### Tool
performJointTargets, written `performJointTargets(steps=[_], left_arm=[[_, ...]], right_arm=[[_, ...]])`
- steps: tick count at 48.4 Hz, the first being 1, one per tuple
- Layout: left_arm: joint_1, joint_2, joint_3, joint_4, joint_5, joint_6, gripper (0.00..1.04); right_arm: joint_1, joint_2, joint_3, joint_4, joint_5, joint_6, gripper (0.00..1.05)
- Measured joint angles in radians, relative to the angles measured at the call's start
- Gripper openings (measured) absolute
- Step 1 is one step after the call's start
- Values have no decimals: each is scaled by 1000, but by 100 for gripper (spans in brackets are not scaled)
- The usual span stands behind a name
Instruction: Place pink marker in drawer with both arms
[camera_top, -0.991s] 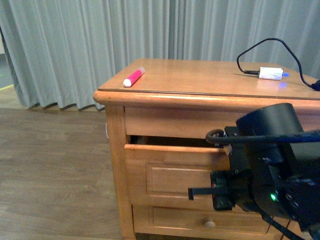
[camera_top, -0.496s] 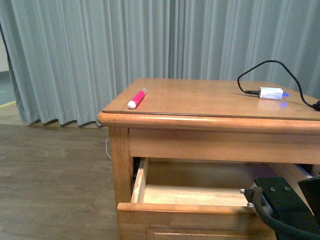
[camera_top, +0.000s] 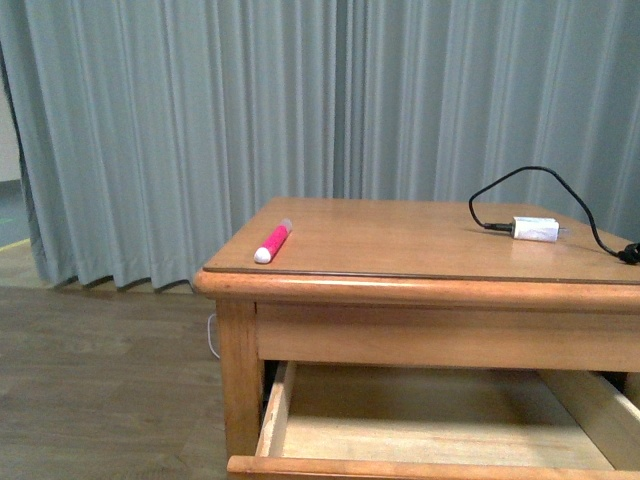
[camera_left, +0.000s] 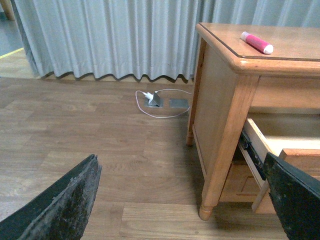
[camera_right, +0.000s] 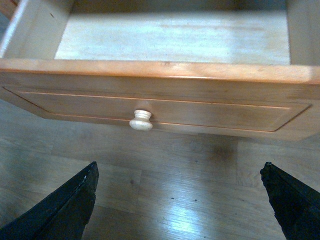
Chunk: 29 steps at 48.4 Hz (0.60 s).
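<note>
The pink marker (camera_top: 272, 243) lies ungrasped on the tabletop (camera_top: 400, 235) near its left edge, above the drawer (camera_top: 275, 410), which stands pulled out and empty: opening appears done, pick-up and placement are left. The front view shows neither arm. The wrist views show the left gripper (camera_left: 180, 200) and right gripper (camera_right: 180, 205) spread wide and empty, the latter facing the knob (camera_right: 141, 120).

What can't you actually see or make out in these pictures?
1. Front view: the drawer has its front panel cut off by the bottom edge.
2. Front view: the black cable runs off the right edge, so its far end is unseen.
3. Any print on the pink marker: too small to read.
4. Right wrist view: the drawer's back is cut off by the top edge.
</note>
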Motion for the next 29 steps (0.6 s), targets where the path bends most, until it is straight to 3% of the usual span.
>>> performJointTargets(steps=[9,29], left_arm=[[0,0,0,0,0,0,99],[0,0,0,0,0,0,99]], right_arm=[[-83,-345,0,-216,-99,-45,96],[-85,-415,-2,-199,-87,-58,96]])
